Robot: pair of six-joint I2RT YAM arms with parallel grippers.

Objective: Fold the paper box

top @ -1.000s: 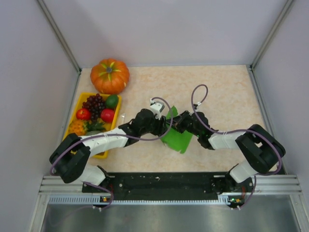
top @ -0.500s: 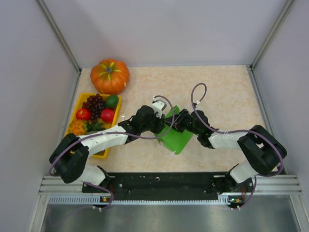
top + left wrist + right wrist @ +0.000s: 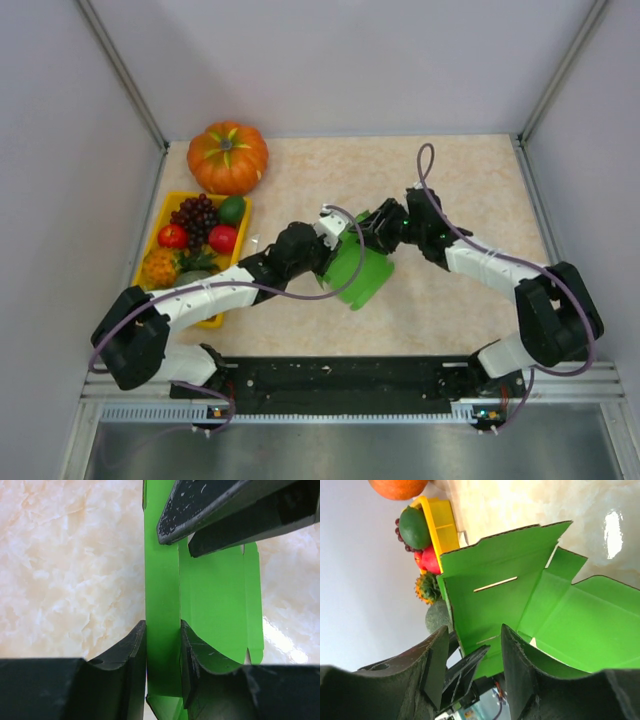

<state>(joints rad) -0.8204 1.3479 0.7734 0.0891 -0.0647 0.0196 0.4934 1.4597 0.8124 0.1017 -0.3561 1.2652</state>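
Paper box mid-table, partly folded, between both arms. On its left, left gripper pinches one upright panel tight. On its right, right gripper has jaws apart, gripping nothing. Risk: the one-sided hold lets the card swing and crease wrongly.

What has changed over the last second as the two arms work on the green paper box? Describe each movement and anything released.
The right claw opened, letting go of the paper box, and its arm swung toward the table's far side. The left claw is clamped on one panel, and the box has shifted slightly leftward. The pumpkin and fruit tray stayed put.
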